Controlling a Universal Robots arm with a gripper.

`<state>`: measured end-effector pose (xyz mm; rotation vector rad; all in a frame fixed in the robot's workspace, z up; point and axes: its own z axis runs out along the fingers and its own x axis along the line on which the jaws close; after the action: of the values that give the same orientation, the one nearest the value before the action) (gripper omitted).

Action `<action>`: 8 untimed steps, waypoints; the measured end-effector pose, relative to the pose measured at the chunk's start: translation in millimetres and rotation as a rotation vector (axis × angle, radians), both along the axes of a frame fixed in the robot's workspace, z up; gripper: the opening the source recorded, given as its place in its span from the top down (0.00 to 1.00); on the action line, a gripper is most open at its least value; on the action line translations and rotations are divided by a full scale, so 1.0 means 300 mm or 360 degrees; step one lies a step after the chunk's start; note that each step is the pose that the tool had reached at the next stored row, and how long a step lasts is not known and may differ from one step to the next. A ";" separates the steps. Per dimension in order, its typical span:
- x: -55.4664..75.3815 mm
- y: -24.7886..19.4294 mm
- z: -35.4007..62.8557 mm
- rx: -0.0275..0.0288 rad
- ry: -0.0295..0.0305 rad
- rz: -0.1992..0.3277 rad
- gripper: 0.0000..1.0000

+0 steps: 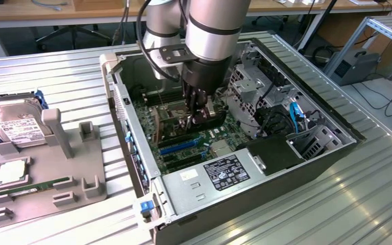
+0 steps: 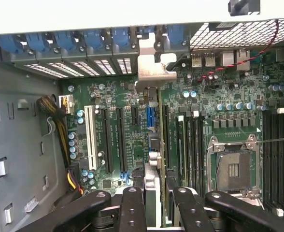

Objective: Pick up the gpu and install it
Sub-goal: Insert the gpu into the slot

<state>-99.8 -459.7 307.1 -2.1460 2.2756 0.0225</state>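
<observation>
Arm reaches down into the open computer case (image 1: 271,168), which lies on its side on the ribbed metal tabletop (image 1: 359,204). Pincer (image 1: 201,113) is low over the motherboard (image 1: 182,148), near the middle of the case.

Wrist view: the gpu (image 2: 154,159) stands on edge between the black fingers (image 2: 132,208), clenched from both sides. The card runs straight away from the pincer toward the rear wall of the case, its pale metal bracket (image 2: 154,65) standing at the row of blue slot clips (image 2: 64,41). The card's lower edge lies along the line of a slot beside the blue connector (image 2: 150,118); whether it is fully seated I cannot tell. White slot (image 2: 89,130) and long black slots lie to one side of the card, the empty processor socket (image 2: 234,169) to the other.

Exterior view: grey parts holder (image 1: 67,173) sits on the tabletop at the view's left, apart from the case. It carries a silver hard drive (image 1: 16,127) with a white label, a square chip (image 1: 10,172) and a narrow green memory stick (image 1: 36,186). Power supply (image 1: 210,178) fills the near end of the case.
</observation>
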 end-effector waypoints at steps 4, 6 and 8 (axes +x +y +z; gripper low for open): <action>0.000 0.000 -0.015 0.00001 0.00000 0.0000 0.73; -0.001 0.000 -0.021 0.00001 -0.00001 0.0000 0.73; -0.001 0.000 -0.029 0.00000 0.00000 0.0000 0.73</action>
<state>-100.1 -459.7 298.5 -2.1460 2.2756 0.0225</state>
